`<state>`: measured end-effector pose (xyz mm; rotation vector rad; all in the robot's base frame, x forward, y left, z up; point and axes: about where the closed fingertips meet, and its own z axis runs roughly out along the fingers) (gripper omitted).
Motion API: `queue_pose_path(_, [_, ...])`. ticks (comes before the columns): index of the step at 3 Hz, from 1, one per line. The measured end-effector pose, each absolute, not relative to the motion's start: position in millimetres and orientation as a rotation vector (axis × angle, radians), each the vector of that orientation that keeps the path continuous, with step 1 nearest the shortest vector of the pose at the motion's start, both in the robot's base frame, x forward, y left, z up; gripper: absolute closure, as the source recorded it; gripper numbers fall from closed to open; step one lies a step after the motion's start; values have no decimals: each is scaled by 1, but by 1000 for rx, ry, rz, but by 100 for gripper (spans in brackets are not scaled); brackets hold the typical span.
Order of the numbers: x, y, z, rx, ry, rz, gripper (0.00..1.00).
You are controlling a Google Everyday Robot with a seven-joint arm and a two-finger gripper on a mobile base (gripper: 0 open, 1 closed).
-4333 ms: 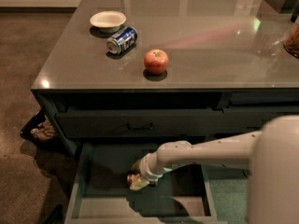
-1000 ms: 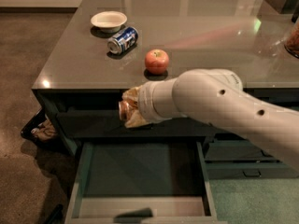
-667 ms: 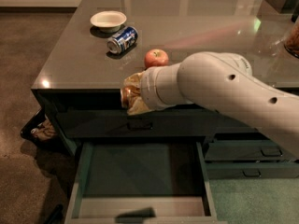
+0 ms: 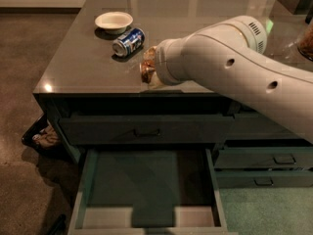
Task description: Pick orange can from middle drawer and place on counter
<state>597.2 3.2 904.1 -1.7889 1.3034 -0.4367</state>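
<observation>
- Glossy grey rectangular counter [image 4: 83,65]; gripper [image 4: 148,68] has risen to its front edge, clamped on small orange-brown metallic can [image 4: 145,73];
- wide grey-green middle drawer [image 4: 146,187] emptied; placing remains.

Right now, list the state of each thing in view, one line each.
Dark orange-brown soda can: held by the gripper at the front edge of the glossy grey counter.
Gripper: shut on that can.
Wide grey-green middle drawer: pulled open.
Top drawer with dark handle: shut.
Narrow right drawers: shut.
Blue-and-white can: lying on its side.
White bowl: upright.
</observation>
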Motion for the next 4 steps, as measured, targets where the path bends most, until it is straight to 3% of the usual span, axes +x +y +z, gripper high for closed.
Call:
queue_pose_path(1, [597,3,904,-1789,1303,-437,100])
queue_pose_path(4, [624,-155,952,-1553,1516,-801,100])
